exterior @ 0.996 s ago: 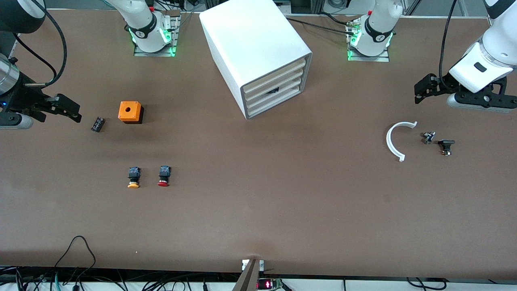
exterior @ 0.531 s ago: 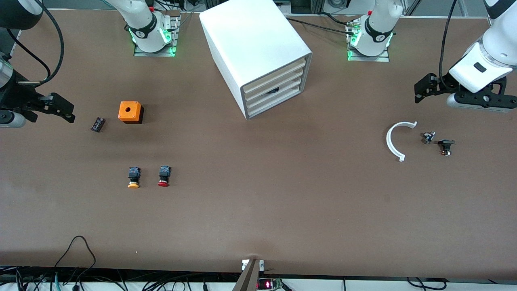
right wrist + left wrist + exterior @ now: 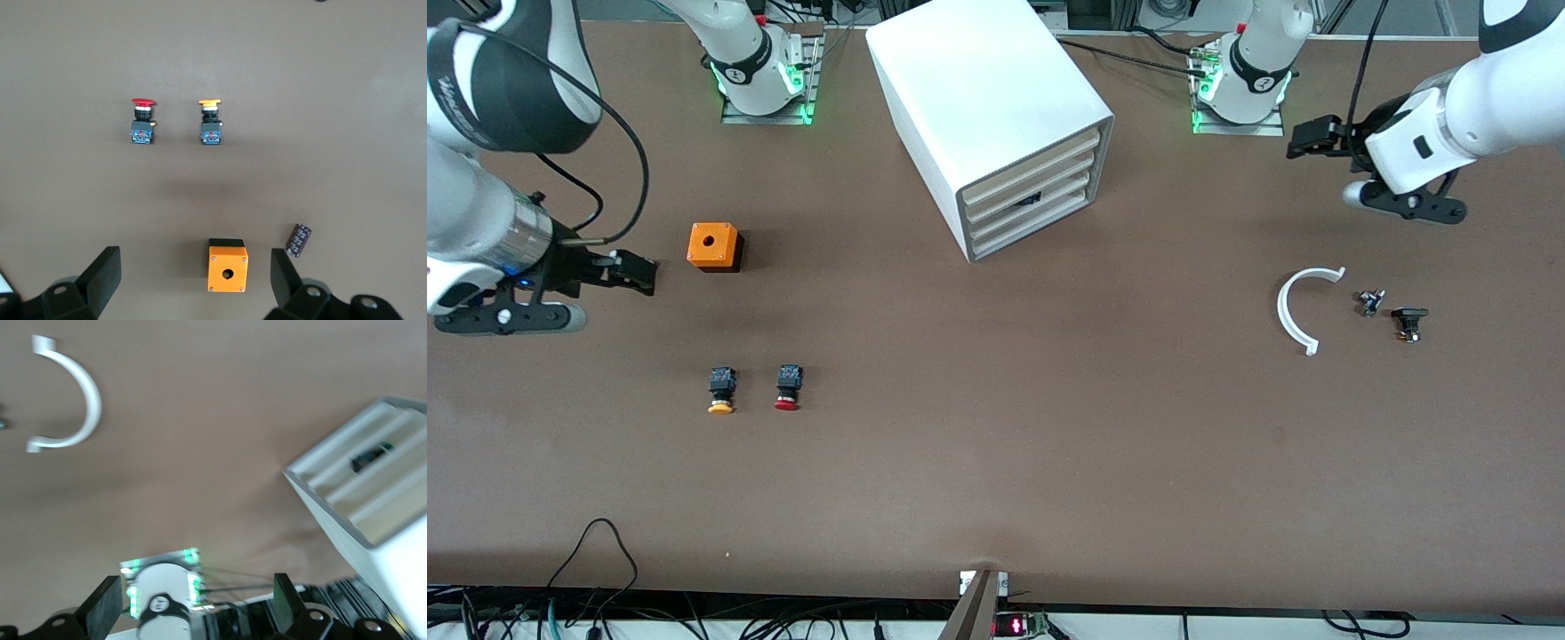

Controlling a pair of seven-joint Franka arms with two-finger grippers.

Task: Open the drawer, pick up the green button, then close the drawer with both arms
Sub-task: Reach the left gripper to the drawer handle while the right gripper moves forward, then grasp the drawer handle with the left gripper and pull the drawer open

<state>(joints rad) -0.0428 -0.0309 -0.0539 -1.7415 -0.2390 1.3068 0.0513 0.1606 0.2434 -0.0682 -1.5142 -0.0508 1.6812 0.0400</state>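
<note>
Both arms just swung inward. Left gripper [image 3: 1303, 139] hangs over worktop [image 3: 1049, 427] nr its base, right gripper [image 3: 636, 271] beside orange box [image 3: 713, 245]; fingers spread, empty. You've still got white cabinet [image 3: 978, 98] drawers [image 3: 1024, 206] shut; green button in view.

Table [image 3: 1049, 427]: matt brown, smooth board look. Cabinet [image 3: 978, 80]: smooth white plastic, satin sheen; drawer fronts [image 3: 1032, 191] cream, matt. Arms [image 3: 1485, 98]: glossy white shells, dark bands. Orange box [image 3: 712, 244]: matt plastic. Curved white clip [image 3: 1294, 311]: plain plastic. Red button [image 3: 787, 388] and yellow button [image 3: 721, 390]: black plastic bodies.
</note>
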